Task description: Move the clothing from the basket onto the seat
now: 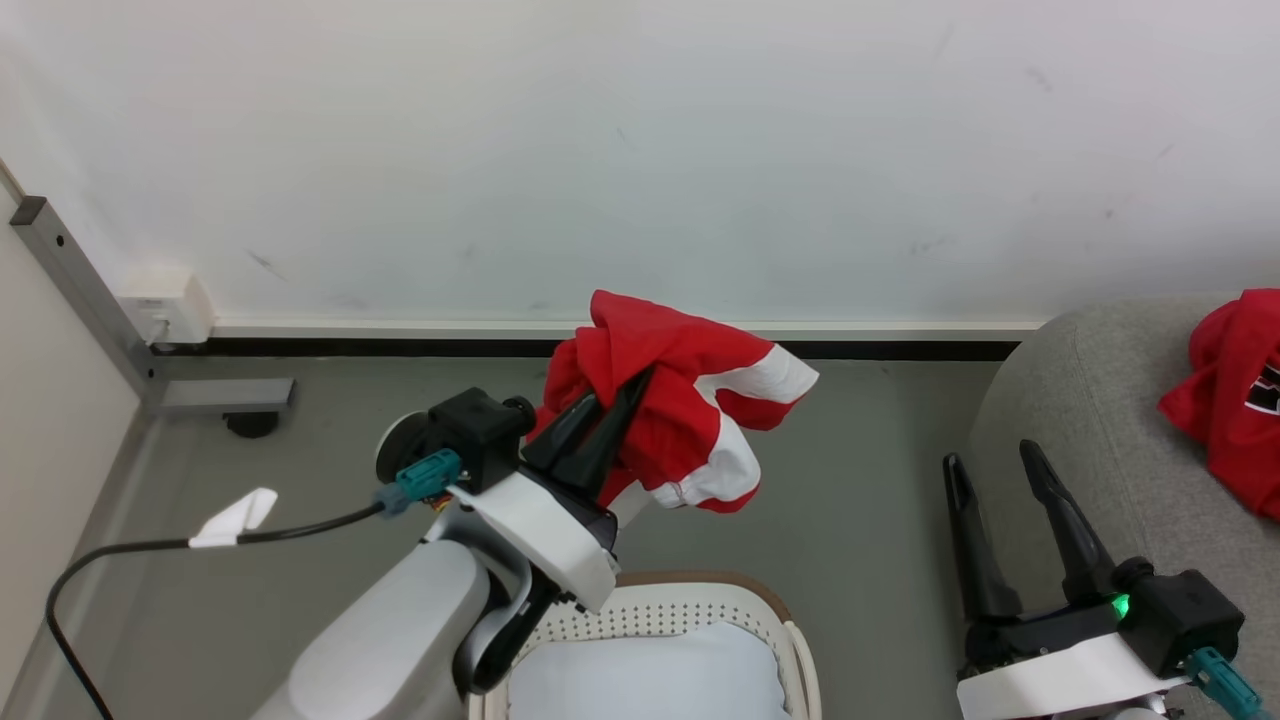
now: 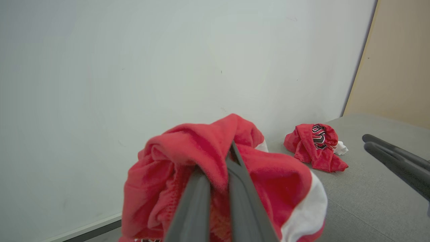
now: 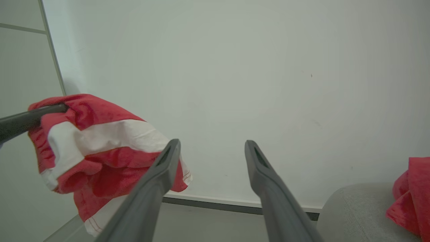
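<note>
In the head view, the left gripper (image 1: 618, 390) sits left of centre, its two dark fingers drawn narrow and pinching a red garment with white bands (image 1: 700, 400). The garment hangs bunched in the air above the grey floor (image 1: 860, 480), clear of the white perforated basket (image 1: 775, 612) at the bottom centre of the frame. The visible part of the basket's bottom lies under a pale bluish cloth. In the left wrist view, red fabric drapes over both fingers and is caught between them.

The right gripper (image 1: 990, 455) stands at the lower right of the head view, fingers spread wide and holding nothing. In the right wrist view, the white wall (image 3: 268, 67) shows in the gap between them.

The light grey seat (image 1: 1100, 400) fills the right edge of the head view. A second red garment (image 1: 1235, 400), crumpled and carrying some black and white lettering, lies on it at the far right, well apart from the held one.

A black cable with a white tag (image 1: 235, 517) trails from the left wrist toward the lower left.
</note>
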